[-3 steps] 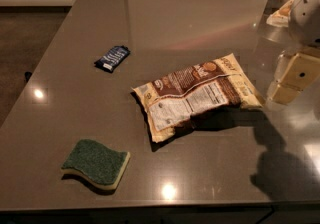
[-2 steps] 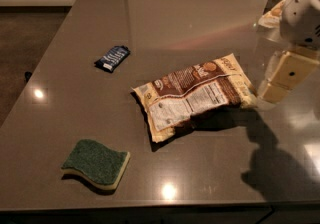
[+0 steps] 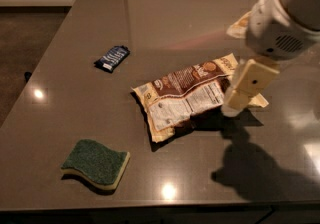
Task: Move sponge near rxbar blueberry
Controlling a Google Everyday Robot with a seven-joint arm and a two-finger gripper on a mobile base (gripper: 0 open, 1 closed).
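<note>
The palm-sized sponge (image 3: 95, 164), with wavy edges, a dark green scrub top and a pale yellow foam layer beneath, lies flat in the lower left of the frame, near the front edge of the glossy dark grey-brown table (image 3: 75, 103). Nothing touches it. The small flat dark blue bar wrapper with white lettering (image 3: 112, 58) lies in the upper left part of the frame, turned on a diagonal, well apart from the sponge and further back on the table. Between the two and off to the right, near the middle of the frame, a large crinkled brown-and-cream snack bag (image 3: 185, 95) lies flat with its printed label panel facing up.

The cream-coloured gripper (image 3: 235, 103) hangs at the right of centre, over the right end of the snack bag and pointing down and to the left; it is well away from the sponge and from the blue wrapper. From this angle I cannot tell whether it is open or closed, and I see nothing held in it. Above it, the rounded white arm housing (image 3: 280, 23) fills the upper right corner, and its dark shadow (image 3: 250, 168) falls on the table at lower right. The gripper's other finger shows partly behind the housing
</note>
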